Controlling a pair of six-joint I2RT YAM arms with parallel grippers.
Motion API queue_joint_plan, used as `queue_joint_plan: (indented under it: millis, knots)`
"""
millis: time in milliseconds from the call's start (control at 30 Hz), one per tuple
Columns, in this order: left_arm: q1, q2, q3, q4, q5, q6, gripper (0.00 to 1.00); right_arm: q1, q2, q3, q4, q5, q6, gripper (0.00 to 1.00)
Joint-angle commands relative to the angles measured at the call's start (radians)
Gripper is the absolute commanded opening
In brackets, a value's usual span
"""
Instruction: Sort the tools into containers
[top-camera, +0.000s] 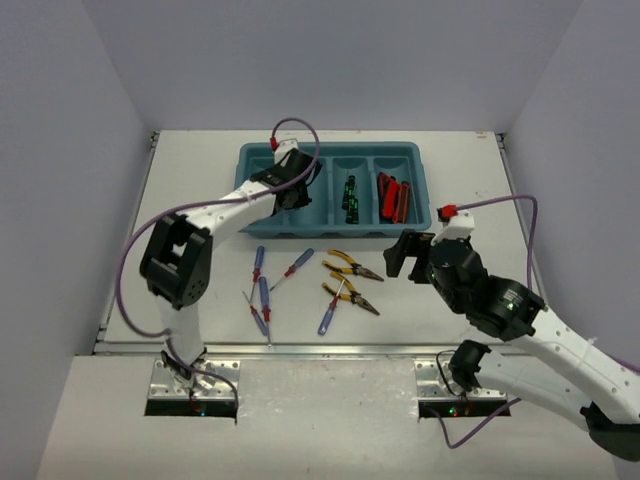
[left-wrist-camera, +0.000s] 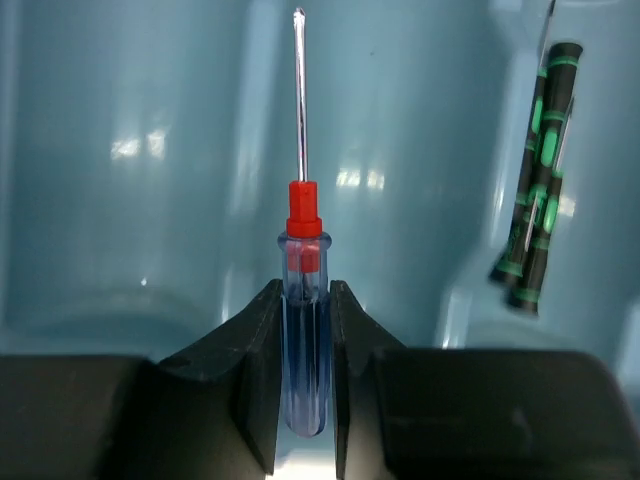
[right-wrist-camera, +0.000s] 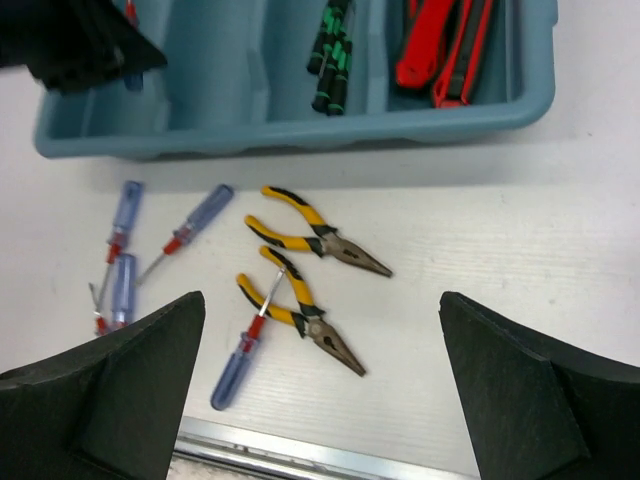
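Observation:
The teal tray (top-camera: 330, 231) stands at the back of the table. My left gripper (top-camera: 292, 192) is over its left compartments, shut on a blue-and-red screwdriver (left-wrist-camera: 305, 330) with the shaft pointing away from the jaws (left-wrist-camera: 305, 292). Black-and-green screwdrivers (top-camera: 351, 195) lie in the third compartment and red-and-black knives (top-camera: 393, 197) in the fourth. Two yellow pliers (top-camera: 352, 266) (top-camera: 350, 297) and several blue-and-red screwdrivers (top-camera: 263, 298) lie on the table in front of the tray. My right gripper (top-camera: 405, 262) hovers open and empty right of the pliers (right-wrist-camera: 300, 315).
One screwdriver (right-wrist-camera: 240, 355) lies with its shaft across the nearer pliers' handles. A metal rail (right-wrist-camera: 300, 455) runs along the table's near edge. White walls enclose the table on three sides. The left arm (right-wrist-camera: 70, 40) shows over the tray (right-wrist-camera: 300, 135) in the right wrist view.

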Motion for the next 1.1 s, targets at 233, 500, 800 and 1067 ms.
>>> queue_joint_plan:
  millis: [233, 500, 800, 1067]
  knots:
    - [0.014, 0.238, 0.295, -0.127, 0.101, 0.126, 0.25, -0.002, 0.157, -0.095, 0.027, -0.181, -0.006, 0.99]
    - [0.011, 0.064, 0.233, -0.137, 0.129, 0.088, 0.73, 0.001, 0.249, -0.164, 0.178, -0.322, 0.098, 0.99]
    - [-0.043, -0.499, -0.013, -0.135, 0.022, 0.042, 1.00, 0.123, 0.571, -0.061, 0.216, -0.223, 0.278, 0.99]
    - [-0.043, -0.926, -0.310, -0.266, -0.067, 0.047, 1.00, 0.245, 0.881, 0.202, -0.011, -0.048, 0.514, 0.99]
